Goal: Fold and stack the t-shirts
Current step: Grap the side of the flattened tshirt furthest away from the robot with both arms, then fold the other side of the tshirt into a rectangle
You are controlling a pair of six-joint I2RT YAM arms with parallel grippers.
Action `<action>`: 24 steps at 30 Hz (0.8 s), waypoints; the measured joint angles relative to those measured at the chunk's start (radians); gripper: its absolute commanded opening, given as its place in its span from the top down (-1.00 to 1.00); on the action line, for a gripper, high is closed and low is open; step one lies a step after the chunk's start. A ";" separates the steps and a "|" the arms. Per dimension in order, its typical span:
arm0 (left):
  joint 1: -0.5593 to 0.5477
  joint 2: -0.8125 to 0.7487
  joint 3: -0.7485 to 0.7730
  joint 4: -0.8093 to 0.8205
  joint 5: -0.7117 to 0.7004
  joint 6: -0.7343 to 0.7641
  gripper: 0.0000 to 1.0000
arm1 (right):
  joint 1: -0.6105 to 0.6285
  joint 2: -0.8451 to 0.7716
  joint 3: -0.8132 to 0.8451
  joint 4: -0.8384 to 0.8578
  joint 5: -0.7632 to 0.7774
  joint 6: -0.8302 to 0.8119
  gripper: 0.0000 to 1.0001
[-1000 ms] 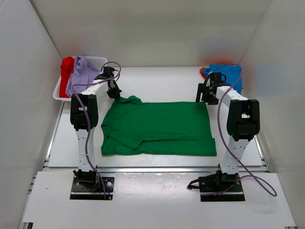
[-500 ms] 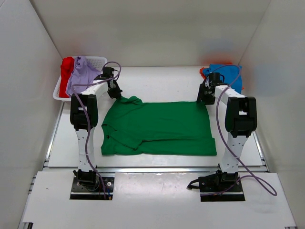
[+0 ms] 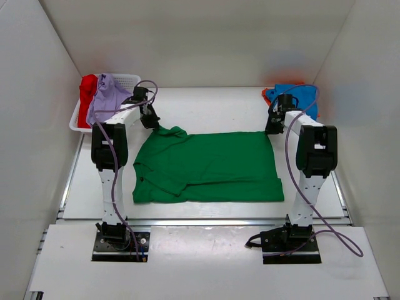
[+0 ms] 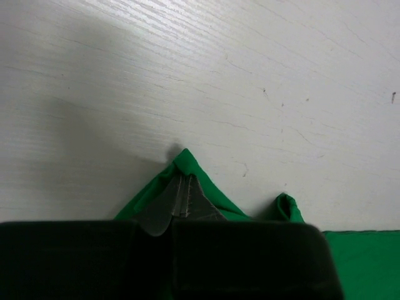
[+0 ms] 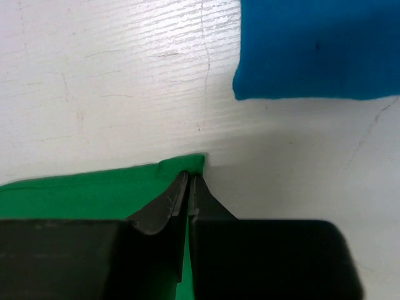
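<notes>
A bright green t-shirt (image 3: 206,165) lies spread flat across the middle of the table. My left gripper (image 3: 152,123) is shut on its far left corner, a pinched peak of green cloth (image 4: 185,161) in the left wrist view. My right gripper (image 3: 273,129) is shut on the far right corner (image 5: 187,165). A folded blue t-shirt (image 3: 299,98) lies at the back right, its edge (image 5: 312,56) just beyond the right fingers. A red t-shirt (image 3: 87,90) and a lavender t-shirt (image 3: 107,95) hang over the basket at the back left.
A white mesh basket (image 3: 127,80) stands at the back left against the wall. White walls close in the table on three sides. A bit of orange-red cloth (image 3: 269,94) shows beside the blue t-shirt.
My right gripper has moved onto the green t-shirt's far right corner and closed on it. The left gripper has kept its grip and place.
</notes>
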 measured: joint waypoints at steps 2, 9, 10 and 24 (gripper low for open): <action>0.000 -0.004 0.011 -0.015 0.004 0.002 1.00 | 0.000 -0.021 -0.027 0.017 -0.003 -0.003 1.00; -0.003 -0.137 -0.035 -0.049 0.026 0.024 1.00 | -0.012 -0.252 -0.258 0.117 -0.037 -0.004 1.00; -0.003 -0.194 -0.079 -0.043 0.029 0.026 1.00 | -0.017 -0.298 -0.294 0.127 -0.050 -0.003 1.00; -0.025 -0.753 -0.615 -0.028 0.057 0.029 1.00 | -0.110 -0.651 -0.650 0.193 -0.212 -0.010 1.00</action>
